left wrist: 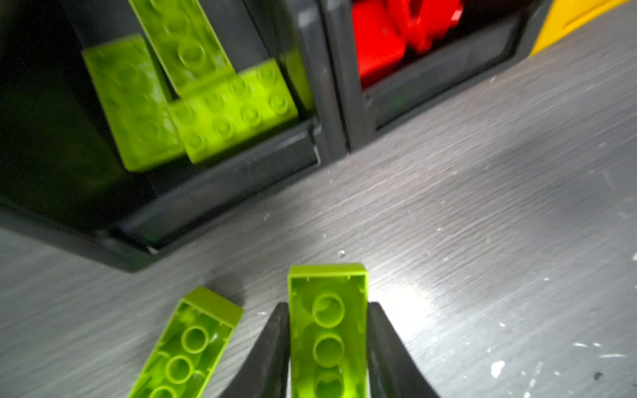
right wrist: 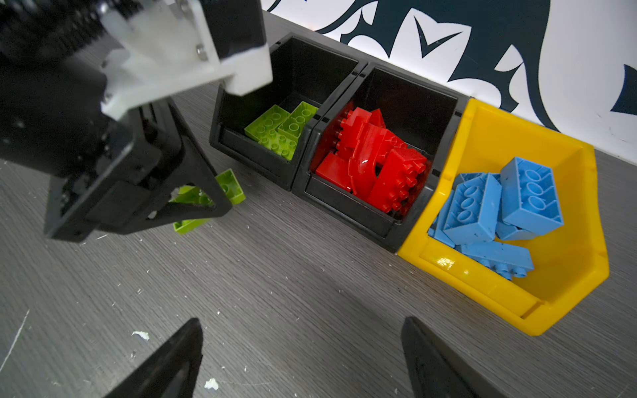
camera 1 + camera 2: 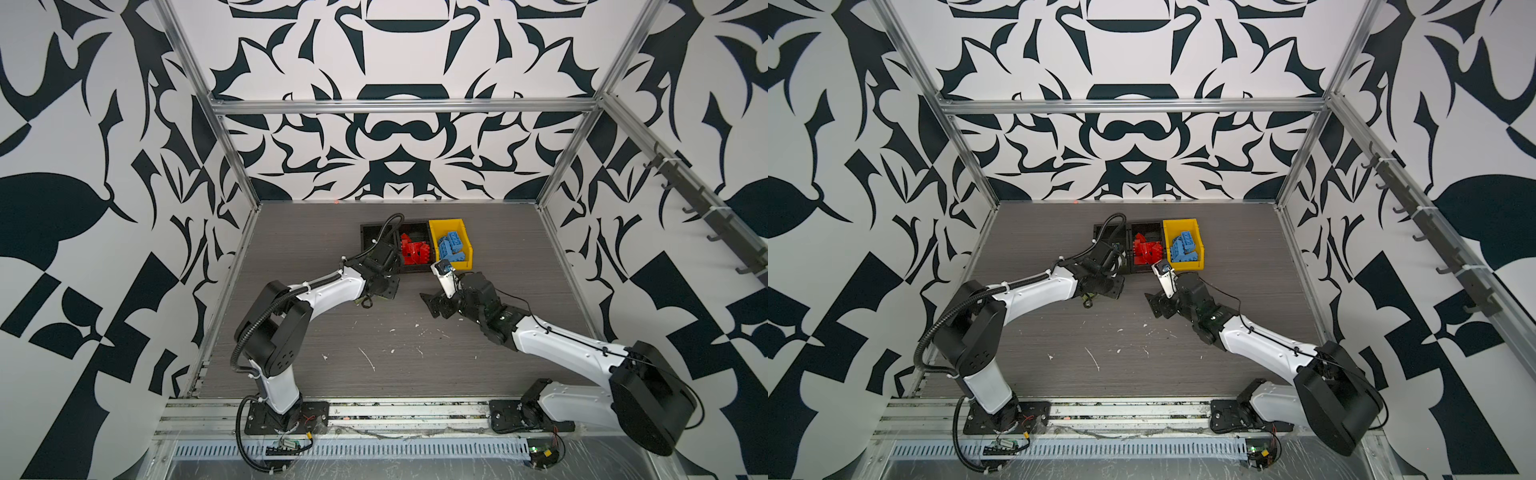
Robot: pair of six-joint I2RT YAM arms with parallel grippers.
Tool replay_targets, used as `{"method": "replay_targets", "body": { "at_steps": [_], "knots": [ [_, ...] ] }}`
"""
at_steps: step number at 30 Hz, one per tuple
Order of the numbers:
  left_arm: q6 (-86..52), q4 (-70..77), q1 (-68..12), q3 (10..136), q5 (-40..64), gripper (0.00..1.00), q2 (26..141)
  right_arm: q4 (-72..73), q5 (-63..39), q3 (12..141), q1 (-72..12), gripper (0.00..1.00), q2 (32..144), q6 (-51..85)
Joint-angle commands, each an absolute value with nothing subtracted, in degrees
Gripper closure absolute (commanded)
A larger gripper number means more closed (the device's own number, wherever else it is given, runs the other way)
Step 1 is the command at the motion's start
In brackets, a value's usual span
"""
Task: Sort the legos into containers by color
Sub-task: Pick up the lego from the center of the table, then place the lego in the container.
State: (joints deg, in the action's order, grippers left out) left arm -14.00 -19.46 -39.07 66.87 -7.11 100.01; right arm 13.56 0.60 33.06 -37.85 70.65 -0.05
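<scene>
My left gripper (image 1: 327, 305) is shut on a lime green lego (image 1: 327, 330), turned hollow side up, just off the table in front of the left black container (image 1: 224, 186). Three green legos (image 1: 227, 110) lie in that container. A second loose green lego (image 1: 193, 344) lies on the table beside the held one. The middle black container (image 2: 355, 210) holds red legos (image 2: 379, 162). The yellow container (image 2: 482, 286) holds blue legos (image 2: 499, 203). My right gripper (image 2: 301, 330) stands open over bare table in front of the red and yellow containers, holding nothing.
The three containers stand side by side in a row near the back wall, the yellow one (image 3: 451, 224) at the right end. Both arms reach in from the front rail, with the grippers (image 3: 432, 305) close together before the row. Small white flecks dot the grey table (image 3: 374, 357).
</scene>
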Motion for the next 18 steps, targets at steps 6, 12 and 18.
{"method": "replay_targets", "body": {
  "at_steps": [6, 12, 18],
  "knots": [
    [-8.72, -21.8, -34.66, 75.02, -7.29, 0.64, 99.36, 14.11, 0.79, 35.07, -37.79, 0.08, 68.89, 0.72],
    [-6.28, -20.93, -30.29, 81.14, -6.13, 0.64, 104.3, 14.27, 0.88, 35.15, -37.81, 0.08, 69.33, 0.79],
    [-4.21, -20.2, -28.36, 88.17, -5.01, 0.63, 110.29, 14.29, 0.79, 35.24, -37.84, 0.08, 69.78, 0.87]
  ]
}}
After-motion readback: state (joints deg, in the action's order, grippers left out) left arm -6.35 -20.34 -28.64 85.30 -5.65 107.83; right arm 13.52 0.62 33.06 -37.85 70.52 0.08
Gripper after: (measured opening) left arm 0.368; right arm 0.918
